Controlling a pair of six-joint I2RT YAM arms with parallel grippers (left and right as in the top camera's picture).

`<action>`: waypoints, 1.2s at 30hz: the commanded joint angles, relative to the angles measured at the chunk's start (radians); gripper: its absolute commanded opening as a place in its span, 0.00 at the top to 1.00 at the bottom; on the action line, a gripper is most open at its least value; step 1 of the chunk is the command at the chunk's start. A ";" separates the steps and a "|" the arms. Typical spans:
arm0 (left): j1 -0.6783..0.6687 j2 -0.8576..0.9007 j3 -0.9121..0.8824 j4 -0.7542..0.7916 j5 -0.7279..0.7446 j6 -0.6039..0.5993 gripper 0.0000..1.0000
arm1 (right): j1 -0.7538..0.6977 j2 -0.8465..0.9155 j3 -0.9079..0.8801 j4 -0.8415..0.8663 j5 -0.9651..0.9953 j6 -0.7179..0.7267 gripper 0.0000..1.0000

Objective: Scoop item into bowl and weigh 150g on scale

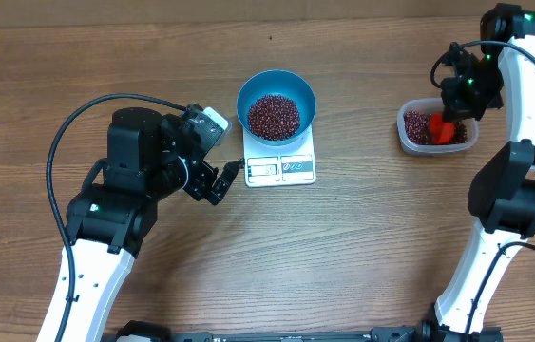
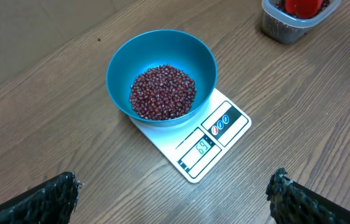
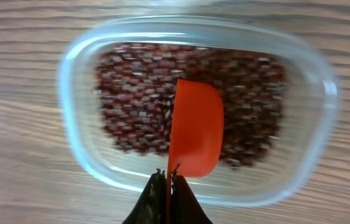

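Orange plastic makes the scoop (image 3: 194, 127), and the right gripper (image 3: 167, 177) pinches its handle with both fingers pressed tight together. The cup of the scoop hangs over the clear tub (image 3: 324, 87). No beans show in the cup. The picture is blurry, so I cannot tell if the scoop touches the beans (image 3: 131, 93) lying in the tub under it.

Well away from the tub, in the middle of the wooden table (image 1: 362, 256), sits the blue bowl (image 2: 119, 68). It stands on the white scale (image 2: 237, 121) and has a heap of beans at the bottom. The little window on the scale shows digits, but they are too small to read for sure.

The left gripper (image 2: 171, 198) waits near the scale with its fingers spread wide and nothing between them.

I think this is the step of getting another scoopful. Next, the scoop needs to dig into the tub, come up level so nothing spills, cross to the bowl and tip in gently, while the scale is watched.
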 commanded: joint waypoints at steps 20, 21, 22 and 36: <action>0.005 0.003 -0.002 0.003 0.014 -0.014 0.00 | -0.005 0.011 -0.098 0.001 -0.362 0.027 0.96; 0.005 0.003 -0.002 0.003 0.014 -0.014 0.00 | -0.012 0.011 -0.098 0.000 -0.374 0.027 0.96; 0.005 0.003 -0.002 0.003 0.014 -0.014 0.01 | -0.019 0.011 -0.098 0.000 -0.391 0.027 0.96; 0.005 0.003 -0.002 0.003 0.014 -0.014 0.00 | -0.256 0.011 -0.098 -0.027 -0.610 0.019 0.96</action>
